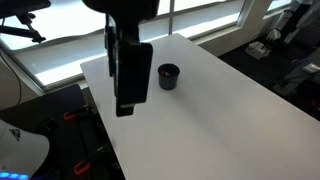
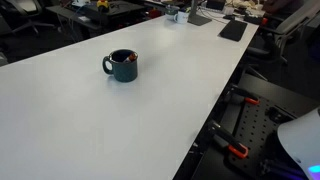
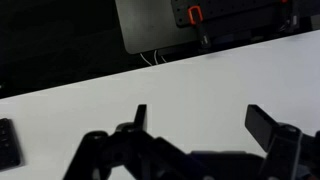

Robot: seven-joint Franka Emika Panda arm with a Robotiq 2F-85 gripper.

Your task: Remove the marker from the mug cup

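Evidently the pincer [image 3: 200, 122] hangs wide and empty above the tabletop [image 2: 90, 120], apart from the mug cup [image 2: 122, 67], whose wall props the marker [image 2: 127, 57] for grasping.

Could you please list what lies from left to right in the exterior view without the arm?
Near-black cylindrical mug cup holding the thin dark red marker → red clamps → white rounded housing.

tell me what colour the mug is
The mug is dark teal, almost black, best seen in an exterior view.
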